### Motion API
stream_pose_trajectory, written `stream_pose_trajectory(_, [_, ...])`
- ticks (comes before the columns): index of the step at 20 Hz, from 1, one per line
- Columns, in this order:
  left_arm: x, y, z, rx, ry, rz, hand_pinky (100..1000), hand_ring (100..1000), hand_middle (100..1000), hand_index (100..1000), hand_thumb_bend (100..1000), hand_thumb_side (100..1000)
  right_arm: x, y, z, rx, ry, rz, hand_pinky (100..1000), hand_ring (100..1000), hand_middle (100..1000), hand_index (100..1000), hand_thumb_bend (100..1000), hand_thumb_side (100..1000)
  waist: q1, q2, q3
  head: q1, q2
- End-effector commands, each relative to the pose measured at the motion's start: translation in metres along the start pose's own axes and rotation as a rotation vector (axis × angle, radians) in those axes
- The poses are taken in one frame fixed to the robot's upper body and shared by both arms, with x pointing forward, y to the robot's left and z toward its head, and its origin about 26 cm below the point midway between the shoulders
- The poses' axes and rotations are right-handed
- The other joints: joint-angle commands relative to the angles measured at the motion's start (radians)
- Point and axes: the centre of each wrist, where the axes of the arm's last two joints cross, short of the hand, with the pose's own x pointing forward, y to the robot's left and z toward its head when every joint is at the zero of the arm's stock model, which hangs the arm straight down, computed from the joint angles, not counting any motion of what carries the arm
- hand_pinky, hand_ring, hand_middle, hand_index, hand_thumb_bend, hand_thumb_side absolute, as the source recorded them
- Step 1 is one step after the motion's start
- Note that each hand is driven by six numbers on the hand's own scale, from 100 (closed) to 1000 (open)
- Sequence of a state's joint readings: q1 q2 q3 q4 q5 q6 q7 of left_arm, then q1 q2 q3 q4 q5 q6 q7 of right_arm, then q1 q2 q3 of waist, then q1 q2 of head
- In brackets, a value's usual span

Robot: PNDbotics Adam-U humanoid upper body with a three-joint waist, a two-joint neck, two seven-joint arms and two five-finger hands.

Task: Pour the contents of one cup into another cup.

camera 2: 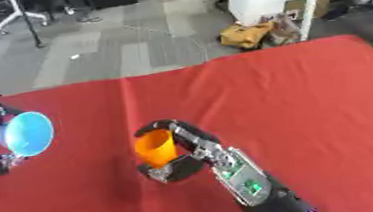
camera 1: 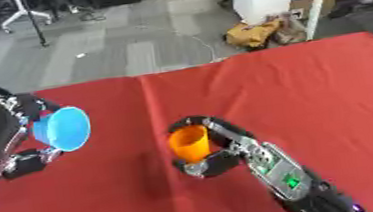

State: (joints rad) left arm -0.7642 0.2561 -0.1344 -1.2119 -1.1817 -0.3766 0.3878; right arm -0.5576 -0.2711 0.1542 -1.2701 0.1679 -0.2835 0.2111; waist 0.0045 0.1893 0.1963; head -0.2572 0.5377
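Now my left hand (camera 1: 0, 137), cut off at nine o'clock, grips the tipped blue cup (camera 1: 62, 129); my right hand (camera 1: 221, 147) wraps the orange cup (camera 1: 189, 143), contents unseen.

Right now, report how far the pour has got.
Done: both cups are grasped. The right hand is curled round the orange cup, upright above the red table. In hand: the left hand holds the blue cup raised and tipped on its side, mouth toward the orange cup. Left: the blue cup is off to the side, not above the orange one; nothing visibly pours.
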Motion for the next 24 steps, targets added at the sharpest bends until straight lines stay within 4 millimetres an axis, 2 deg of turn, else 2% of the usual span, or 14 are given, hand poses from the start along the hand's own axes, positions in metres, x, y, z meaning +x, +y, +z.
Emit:
stream_pose_trajectory(1, [-0.003, -0.004, 0.008, 0.079, 0.035, 0.075, 307, 383, 466, 667, 387, 100, -0.001, -0.017, 0.004, -0.074, 0.009, 0.062, 554, 584, 694, 858, 307, 100, -0.001, -0.017, -0.002, 0.000, -0.010])
stream_pose_trajectory(2, [-0.002, -0.009, 0.015, 0.091, 0.043, 0.103, 310, 387, 470, 668, 387, 100, -0.003, -0.018, 0.006, -0.092, 0.015, 0.068, 567, 597, 706, 864, 328, 100, -0.003, -0.017, -0.002, 0.000, -0.010])
stream_pose_trajectory(3, [-0.001, -0.014, 0.022, 0.101, 0.053, 0.131, 317, 400, 481, 669, 374, 100, -0.004, -0.019, 0.008, -0.109, 0.019, 0.075, 621, 644, 754, 889, 449, 100, -0.004, -0.016, -0.003, 0.000, -0.010])
stream_pose_trajectory(5, [0.002, -0.023, 0.036, 0.123, 0.077, 0.186, 317, 404, 486, 668, 357, 100, -0.008, -0.020, 0.012, -0.141, 0.025, 0.086, 653, 679, 782, 906, 553, 100, -0.007, -0.016, -0.004, -0.001, -0.010])
stream_pose_trajectory(8, [0.006, -0.037, 0.054, 0.153, 0.120, 0.260, 317, 406, 490, 666, 339, 100, -0.012, -0.020, 0.017, -0.180, 0.035, 0.088, 663, 685, 797, 917, 602, 100, -0.012, -0.016, -0.005, 0.000, -0.009])
stream_pose_trajectory(9, [0.007, -0.040, 0.058, 0.157, 0.133, 0.280, 317, 407, 492, 666, 331, 100, -0.013, -0.020, 0.019, -0.193, 0.036, 0.086, 662, 680, 801, 919, 549, 100, -0.014, -0.016, -0.005, 0.000, -0.008])
stream_pose_trajectory(10, [0.008, -0.044, 0.062, 0.154, 0.150, 0.300, 316, 407, 493, 665, 319, 100, -0.013, -0.021, 0.021, -0.213, 0.033, 0.079, 662, 679, 798, 919, 612, 100, -0.015, -0.016, -0.006, 0.001, -0.008])
stream_pose_trajectory(15, [0.007, -0.057, 0.073, 0.114, 0.223, 0.384, 324, 426, 514, 672, 302, 100, -0.007, -0.032, 0.030, -0.369, 0.010, 0.010, 657, 662, 788, 913, 618, 100, -0.023, -0.017, -0.012, 0.008, -0.005])
stream_pose_trajectory(18, [0.001, -0.063, 0.073, 0.072, 0.249, 0.425, 350, 469, 559, 696, 438, 100, 0.001, -0.041, 0.034, -0.480, -0.021, -0.033, 655, 652, 776, 910, 612, 100, -0.028, -0.018, -0.020, 0.013, -0.004])
stream_pose_trajectory(19, [-0.003, -0.063, 0.072, 0.058, 0.252, 0.434, 379, 510, 601, 715, 572, 100, 0.005, -0.043, 0.035, -0.509, -0.032, -0.046, 655, 650, 772, 909, 611, 100, -0.029, -0.018, -0.022, 0.015, -0.004])
stream_pose_trajectory(20, [-0.006, -0.062, 0.070, 0.045, 0.254, 0.439, 407, 550, 639, 733, 666, 100, 0.008, -0.045, 0.035, -0.534, -0.042, -0.058, 655, 649, 769, 907, 609, 100, -0.030, -0.018, -0.025, 0.016, -0.004])
stream_pose_trajectory(22, [-0.013, -0.058, 0.064, 0.022, 0.258, 0.442, 474, 630, 712, 765, 803, 112, 0.013, -0.047, 0.036, -0.567, -0.057, -0.081, 654, 646, 766, 907, 606, 100, -0.030, -0.018, -0.028, 0.019, -0.004])
stream_pose_trajectory(24, [-0.019, -0.051, 0.056, 0.008, 0.262, 0.443, 531, 694, 759, 784, 875, 164, 0.017, -0.047, 0.036, -0.585, -0.068, -0.097, 653, 644, 762, 906, 605, 100, -0.029, -0.017, -0.031, 0.022, -0.004])
